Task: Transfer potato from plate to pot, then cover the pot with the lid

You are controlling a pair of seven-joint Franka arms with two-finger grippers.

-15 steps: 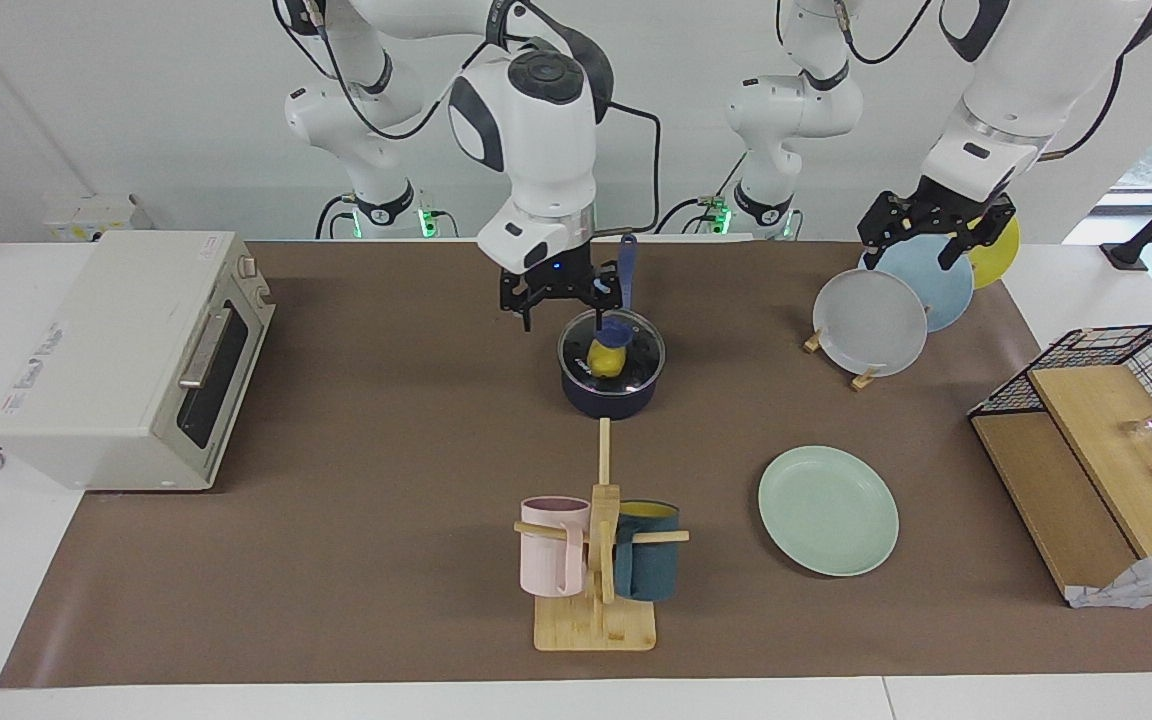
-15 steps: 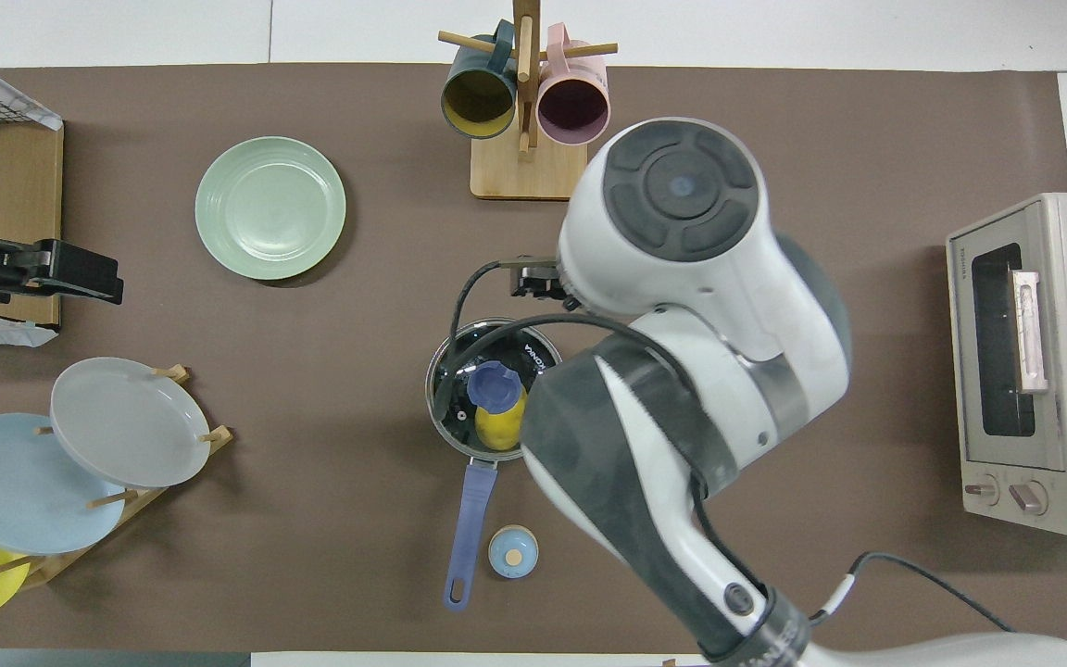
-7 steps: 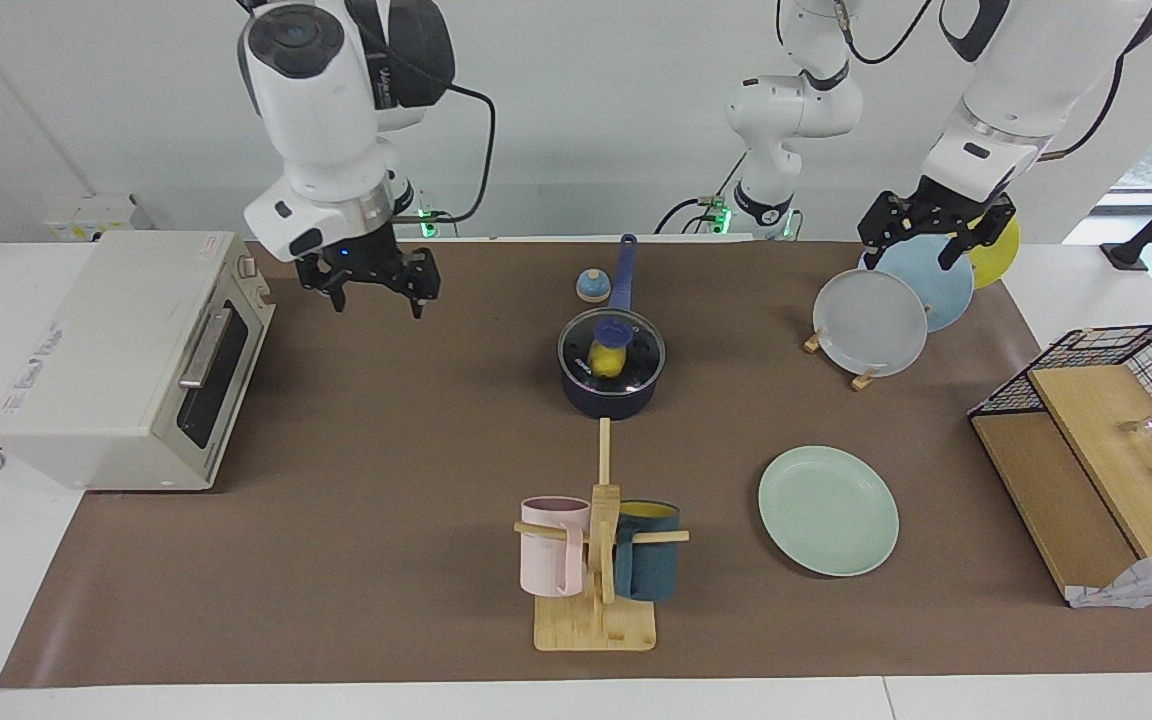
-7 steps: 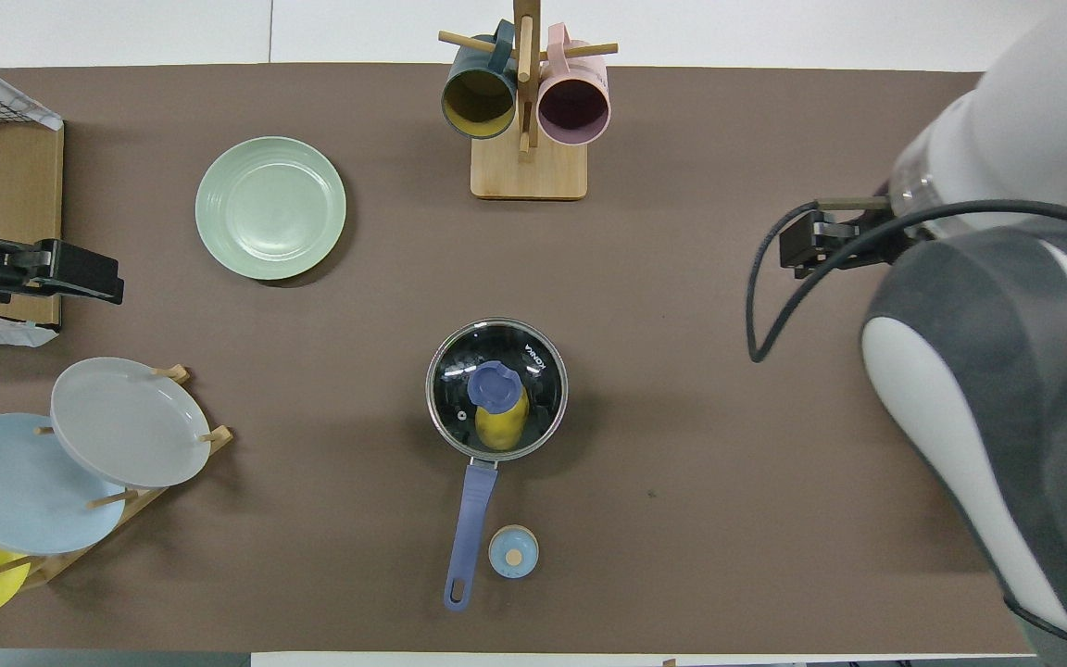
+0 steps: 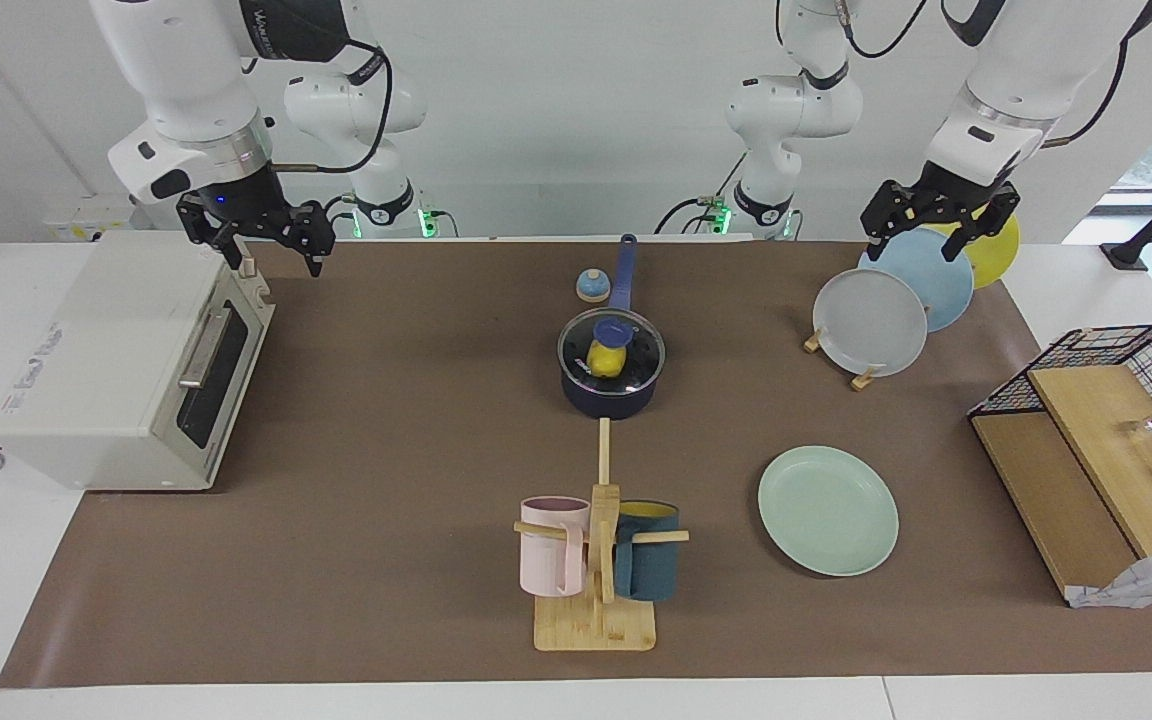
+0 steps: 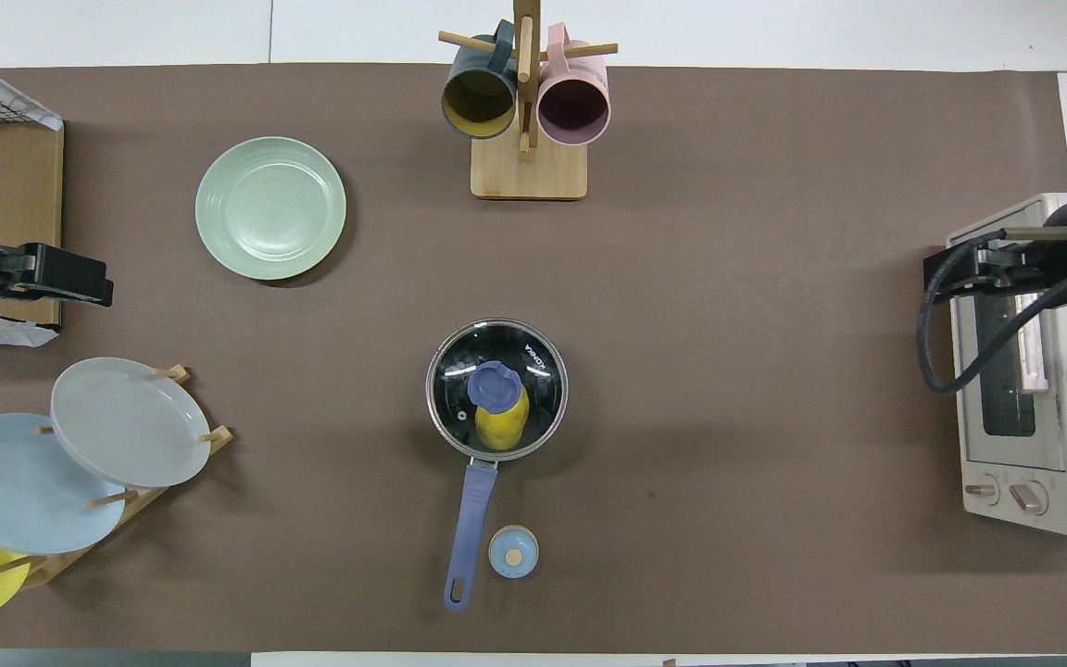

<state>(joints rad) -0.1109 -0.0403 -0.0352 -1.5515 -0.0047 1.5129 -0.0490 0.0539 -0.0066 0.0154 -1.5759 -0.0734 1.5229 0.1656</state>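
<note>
Sitting inside the pot [image 5: 611, 395] near the middle of the counter [image 5: 386, 450], the yellow potato [image 5: 604, 358] shows through the glass lid [image 5: 636, 345] that rests flat on the pot's rim, its blue knob [image 5: 613, 329] over the potato. The pot's long handle [image 5: 624, 270] points toward the robots, and a small blue-and-tan dome [image 5: 592, 286] stands just beside the handle, toward the right arm's end of the counter. The pale green plate [image 5: 828, 510] lies bare, farther from the robots than the pot and toward the left arm's end. A wooden mug stand [image 5: 596, 600], with a pink mug [image 5: 551, 545] and a dark teal mug [image 5: 646, 565] hung on it, stands farther from the robots than the pot.

The right pincer [image 5: 268, 252] hangs in the air over the corner of the toaster oven [image 5: 116, 350] at the right arm's end of the counter; its fingers are spread apart and hold nothing. The left pincer [image 5: 936, 225] hovers just farther from the robots than the rack of upright plates [image 5: 876, 320], grey, blue and yellow, at the left arm's end; its fingers are also apart, with nothing between them. A wire basket [image 5: 1116, 365] and wooden boards [image 5: 1086, 470] lie at the counter's edge, farther from the robots than that rack.
</note>
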